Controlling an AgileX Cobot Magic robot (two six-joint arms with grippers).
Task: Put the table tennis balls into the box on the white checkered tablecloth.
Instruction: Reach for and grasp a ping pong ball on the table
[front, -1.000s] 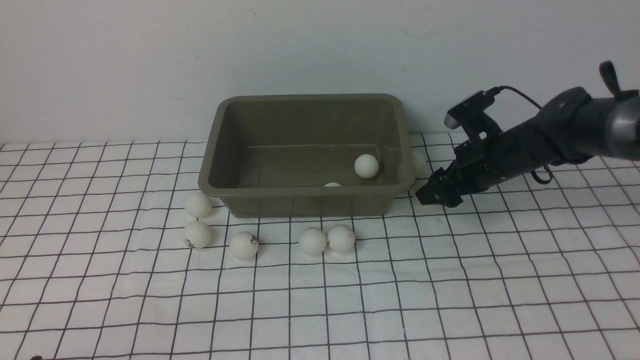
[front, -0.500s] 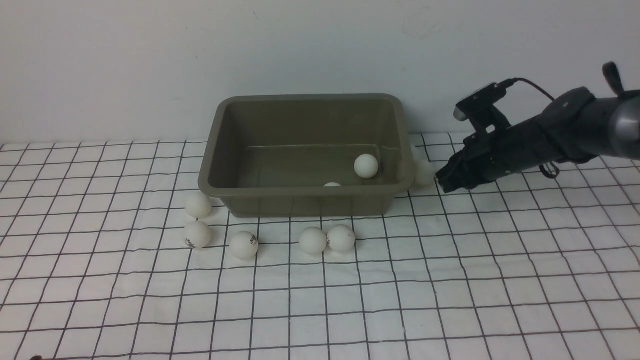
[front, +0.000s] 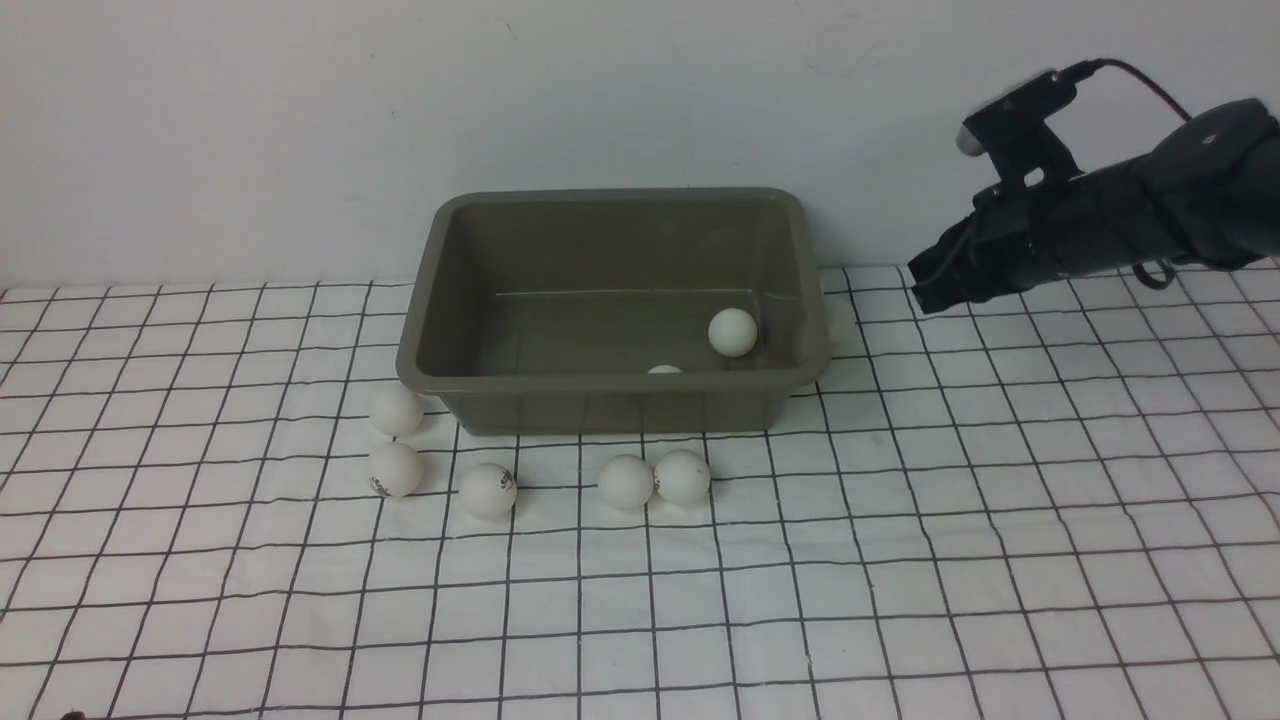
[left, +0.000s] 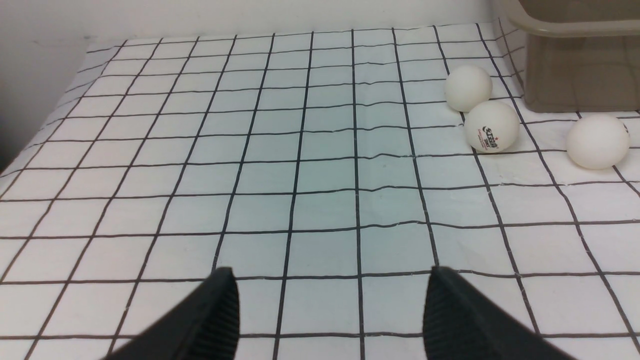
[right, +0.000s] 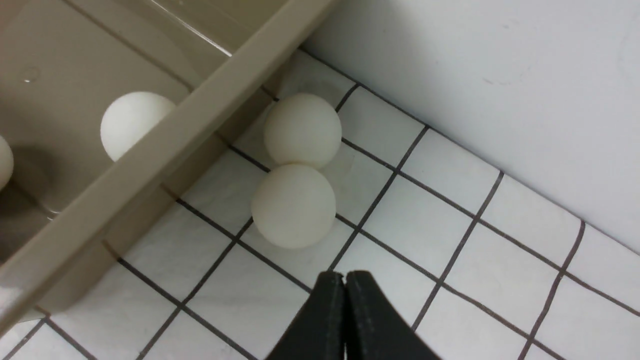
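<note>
The olive-grey box (front: 600, 382) stands at the back middle of the white checkered tablecloth (front: 1000, 520). Two table tennis balls (front: 733, 332) (front: 665, 370) lie inside it. Several more sit in front: (front: 396, 410), (front: 395, 470), (front: 488, 490), (front: 626, 481), (front: 683, 476). Two further balls (right: 302, 130) (right: 293, 206) touch each other beside the box wall (right: 165, 150). My right gripper (front: 922, 290) (right: 345, 280) hangs shut and empty, raised to the right of the box, short of the nearer ball. My left gripper (left: 330, 275) is open low over bare cloth, with balls (left: 468, 88) (left: 491, 126) (left: 598, 141) far ahead.
A plain white wall (front: 640, 100) runs close behind the box and the tablecloth's back edge. In the left wrist view the cloth's side edge (left: 45, 135) drops off beside the wall.
My right gripper has shut on nothing. It has then lifted and drawn back to the right, away from the box's right side. The balls in front have not moved.
</note>
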